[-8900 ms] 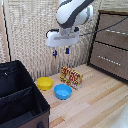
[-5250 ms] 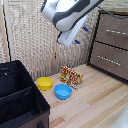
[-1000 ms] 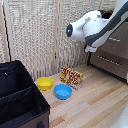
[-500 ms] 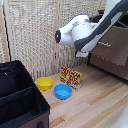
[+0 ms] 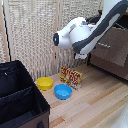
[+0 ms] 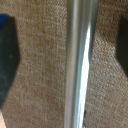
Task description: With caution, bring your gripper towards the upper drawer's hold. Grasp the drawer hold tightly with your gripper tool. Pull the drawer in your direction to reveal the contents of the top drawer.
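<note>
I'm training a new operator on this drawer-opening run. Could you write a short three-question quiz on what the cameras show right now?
1. True or false: in the wrist view the silver drawer hold runs between the two dark fingers of the pincer.
2. Which bowl lies nearer the patterned box in the exterior view? A) the yellow bowl B) the blue bowl
3. Fill in: the large bin in the exterior view's lower left is coloured ____.

Key: 1 true, with a gap showing on each side of the bar; 2 B; 3 black.
</note>
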Robot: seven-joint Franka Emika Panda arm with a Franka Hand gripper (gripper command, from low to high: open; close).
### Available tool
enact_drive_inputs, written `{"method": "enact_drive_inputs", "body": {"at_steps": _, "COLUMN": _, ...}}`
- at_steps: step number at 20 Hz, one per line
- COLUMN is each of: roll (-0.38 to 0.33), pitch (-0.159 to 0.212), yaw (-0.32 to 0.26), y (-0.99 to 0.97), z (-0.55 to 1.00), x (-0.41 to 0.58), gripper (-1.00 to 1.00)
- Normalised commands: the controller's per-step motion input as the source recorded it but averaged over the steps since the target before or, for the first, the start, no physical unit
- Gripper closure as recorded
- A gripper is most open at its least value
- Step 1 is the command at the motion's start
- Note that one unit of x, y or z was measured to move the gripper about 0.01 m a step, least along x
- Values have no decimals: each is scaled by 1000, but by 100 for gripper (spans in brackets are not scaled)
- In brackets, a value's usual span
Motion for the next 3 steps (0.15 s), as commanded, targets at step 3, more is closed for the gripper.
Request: {"method": "enact_drive_inputs", "body": {"at_steps": 3, "roll": 0, "pitch": 0, "yaw": 0, "y": 2, "z": 55, "x": 75, "gripper": -100}}
